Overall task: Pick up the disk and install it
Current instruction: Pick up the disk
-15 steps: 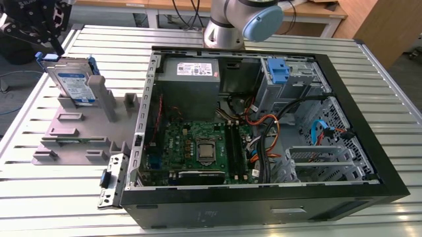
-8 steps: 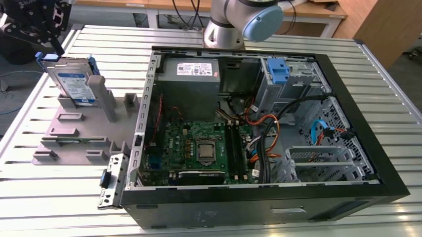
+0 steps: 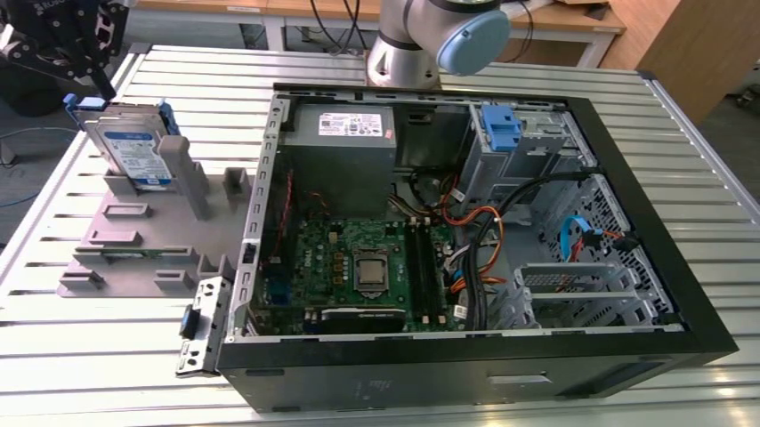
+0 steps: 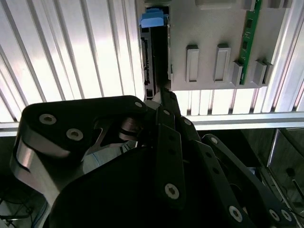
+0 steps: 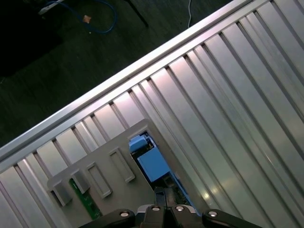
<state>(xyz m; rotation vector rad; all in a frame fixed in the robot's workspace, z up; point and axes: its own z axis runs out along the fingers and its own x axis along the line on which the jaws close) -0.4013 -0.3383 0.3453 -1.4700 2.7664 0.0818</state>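
End effector [image 4: 164, 97] above the disk [image 3: 133, 151], fingers closed together.
Disk stands upright in grey fixture [image 3: 142, 253] just beneath it, on tabletop [image 3: 71, 329].

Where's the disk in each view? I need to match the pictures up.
Exterior view: the disk stands upright in the grey fixture, at the exterior view's left, outside the computer case.
Second wrist view: the disk edge-on beside that fixture.
First wrist view: the disk, blue carrier showing, at the fixture's edge.
Shared landmark: the grey fixture.
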